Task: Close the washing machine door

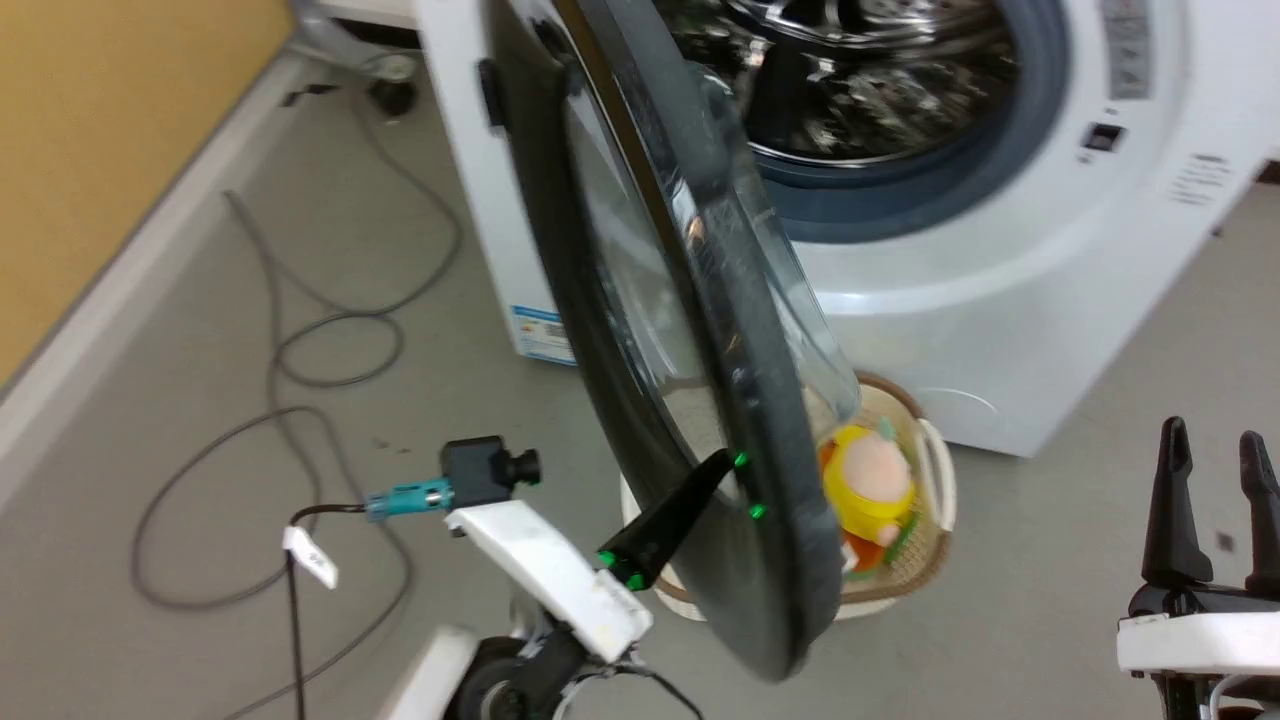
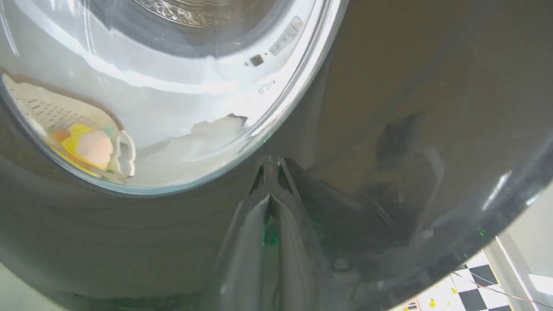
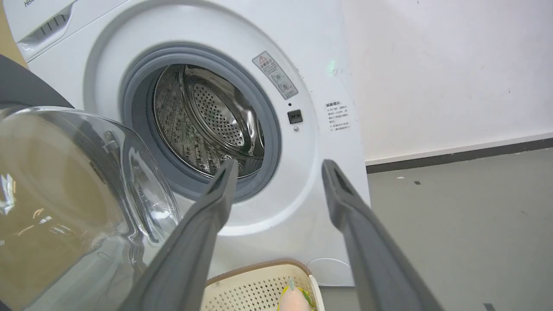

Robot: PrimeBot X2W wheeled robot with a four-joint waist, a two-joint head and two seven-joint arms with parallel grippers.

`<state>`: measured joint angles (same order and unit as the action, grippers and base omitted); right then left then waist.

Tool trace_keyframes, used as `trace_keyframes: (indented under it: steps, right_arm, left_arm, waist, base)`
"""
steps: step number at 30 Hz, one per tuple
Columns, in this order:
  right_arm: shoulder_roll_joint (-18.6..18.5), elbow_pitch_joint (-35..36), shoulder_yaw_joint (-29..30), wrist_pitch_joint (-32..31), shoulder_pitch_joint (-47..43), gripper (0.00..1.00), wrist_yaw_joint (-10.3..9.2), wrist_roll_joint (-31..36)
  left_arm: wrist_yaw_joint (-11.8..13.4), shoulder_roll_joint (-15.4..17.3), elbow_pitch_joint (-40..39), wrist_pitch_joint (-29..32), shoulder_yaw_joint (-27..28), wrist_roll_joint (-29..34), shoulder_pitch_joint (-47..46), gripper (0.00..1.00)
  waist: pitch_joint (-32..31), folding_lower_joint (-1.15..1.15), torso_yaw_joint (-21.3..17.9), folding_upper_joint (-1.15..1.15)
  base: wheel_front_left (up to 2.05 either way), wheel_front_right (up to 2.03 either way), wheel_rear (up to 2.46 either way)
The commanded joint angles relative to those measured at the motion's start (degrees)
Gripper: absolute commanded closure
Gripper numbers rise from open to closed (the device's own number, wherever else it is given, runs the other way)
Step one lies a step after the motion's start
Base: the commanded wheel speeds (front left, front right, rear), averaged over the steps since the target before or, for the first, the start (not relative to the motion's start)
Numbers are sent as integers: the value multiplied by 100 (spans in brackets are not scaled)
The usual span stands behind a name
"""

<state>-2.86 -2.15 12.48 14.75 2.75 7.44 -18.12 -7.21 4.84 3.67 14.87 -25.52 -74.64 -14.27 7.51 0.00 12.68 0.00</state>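
Fingers pressed together, my left gripper (image 1: 722,468) butts the washing machine door (image 1: 600,330) from outside to swing it shut; my right gripper (image 1: 1210,440) hangs spread, clear.

left tool (image 2: 271,190), tips together, against door (image 2: 410,86)

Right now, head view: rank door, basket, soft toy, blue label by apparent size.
1. door, though it is nearest the camera
2. basket, partly hidden behind the door
3. soft toy
4. blue label
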Motion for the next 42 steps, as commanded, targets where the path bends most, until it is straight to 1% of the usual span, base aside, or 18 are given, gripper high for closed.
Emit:
trace_keyframes:
  steps: [1, 3, 9, 13, 18, 20, 22, 25, 26, 28, 31, 32, 35, 38, 40, 41, 42]
  right_arm:
    - [-1, -6, -17, 25, 92, 0, 5, 39]
    - [-1, -6, -32, 25, 105, 0, 5, 41]
    - [-1, -12, -60, 25, 162, 0, 5, 47]
    - [-1, -44, -48, 25, 174, 0, 5, 5]
    - [-1, -109, -23, 25, 144, 0, 5, -88]
    - [-1, -141, -11, 25, 123, 0, 5, -124]
    - [-1, -167, 73, 25, 127, 0, 5, -218]
    - [-1, -148, 206, 25, 137, 0, 5, -274]
    - [-1, -130, 248, 25, 144, 0, 5, -256]
    - [-1, -69, 315, 25, 172, 0, 5, -203]
    - [-1, 58, 394, 25, 227, 0, 5, -84]
    - [-1, 110, 406, 25, 247, 0, 5, -21]
    - [-1, 274, 404, 25, 326, 0, 5, 153]
    - [-1, 405, 408, 25, 422, 0, 5, 195]
    - [-1, 422, 474, 25, 519, 0, 5, 73]
    - [-1, 461, 482, 25, 578, 0, 5, 92]
    - [-1, 516, 495, 25, 648, 0, 5, 85]
  left_arm:
    - [-27, -43, 111, -145, -169, 32, -174, 100]
    - [-27, -47, 203, -243, -261, 21, -248, 100]
    - [-27, -56, 608, -694, -799, -131, -606, 100]
    - [-27, 46, 731, -967, -1166, -107, -780, 100]
    - [-27, 280, 791, -1375, -1500, -49, -936, 100]
    - [-27, 416, 830, -1594, -1620, 90, -1005, 100]
    - [-27, 599, 893, -1915, -1746, 411, -1087, 100]
    - [-7, 834, 1096, -2548, -1712, 983, -1179, 100]
    - [94, 892, 1156, -2722, -1638, 1213, -1210, 100]
    - [426, 1035, 1200, -2910, -1465, 1779, -1277, 100]
    - [1198, 1265, 1045, -2980, -1024, 2921, -1330, 100]
    - [1487, 1303, 887, -2982, -782, 3342, -1295, 100]
    - [2182, 1389, 499, -2984, -187, 4344, -1009, 100]
    - [2593, 1418, 253, -2985, 261, 4955, -630, 100]
    - [2768, 1413, 122, -2985, 494, 5220, -355, 100]
    - [2830, 1428, 65, -2986, 590, 5350, -224, 67]
    - [2878, 1455, 13, -2986, 665, 5490, -97, 0]
  waist:
    - [68, 0, -258, 0]
    - [86, 0, -333, 0]
    - [146, 0, -664, 0]
    - [145, 0, -774, 0]
    - [75, 0, -787, 0]
    - [20, 0, -774, 0]
    - [-54, 0, -757, 0]
    - [-164, 0, -731, 0]
    - [-198, 0, -720, 0]
    - [-260, 0, -700, 0]
    - [-323, 0, -655, 0]
    - [-338, 0, -632, 0]
    - [-371, 0, -572, 0]
    - [-403, 0, -513, 0]
    - [-422, 0, -476, 0]
    - [-427, 0, -459, 0]
    - [-430, 0, -442, 0]
  base:
    - [0, 0, 0]
    - [0, 0, 0]
    - [0, 0, 0]
    - [0, 0, 0]
    - [0, 0, 0]
    - [0, 0, 0]
    - [0, 0, 0]
    - [0, 0, 0]
    - [0, 0, 0]
    - [0, 0, 0]
    - [0, 0, 0]
    - [0, 0, 0]
    - [0, 0, 0]
    - [0, 0, 0]
    - [0, 0, 0]
    - [0, 0, 0]
    - [0, 0, 0]
